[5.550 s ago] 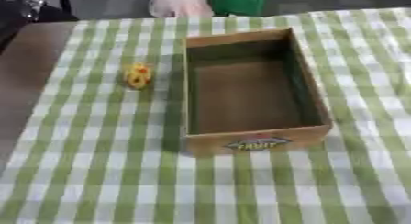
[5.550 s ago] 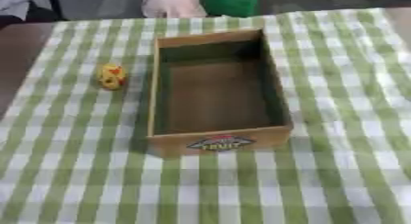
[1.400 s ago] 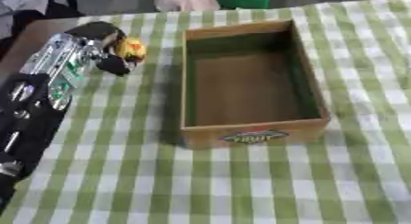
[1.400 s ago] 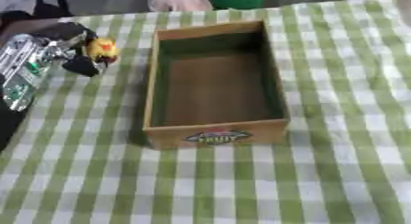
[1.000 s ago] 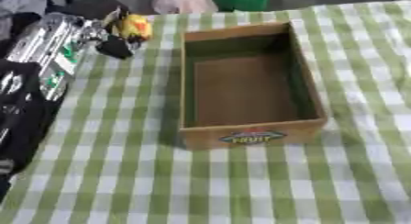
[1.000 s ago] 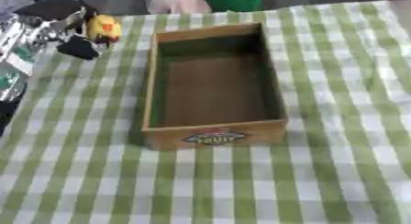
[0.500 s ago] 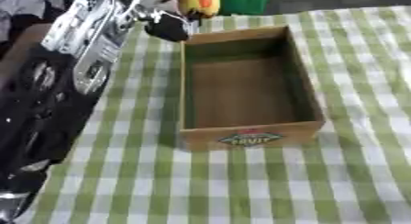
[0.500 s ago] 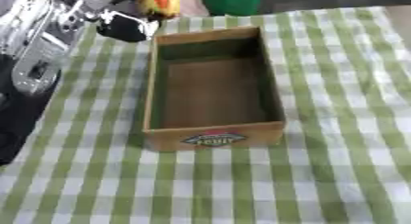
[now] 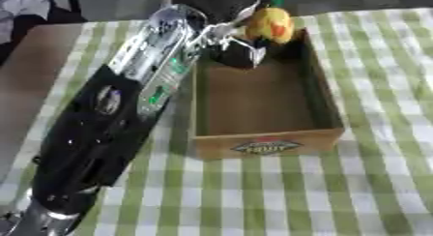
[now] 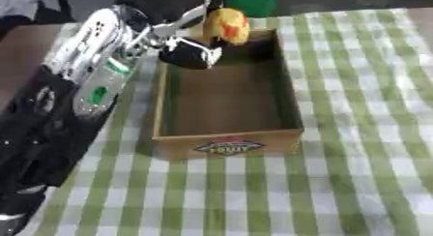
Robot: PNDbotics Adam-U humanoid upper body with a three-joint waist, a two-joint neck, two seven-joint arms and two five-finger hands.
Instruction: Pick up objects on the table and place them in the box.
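Checked green cloth [image 9: 372, 182]; left hand [image 9: 222, 17] grasping rounded yellow toy [image 9: 270, 24] over cardboard box [image 9: 267, 145].

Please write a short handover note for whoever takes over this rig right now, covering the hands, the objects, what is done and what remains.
Left hand: shut on the yellow object, held over the far end of the box.
Right hand: not in view.
Box: open cardboard box on the green checked tablecloth; its inside shows nothing in it.
Done: the yellow object is off the table and at the box.
Left: release it into the box, probably after lowering it a little, then pull the left arm out. No other loose object shows on the cloth.
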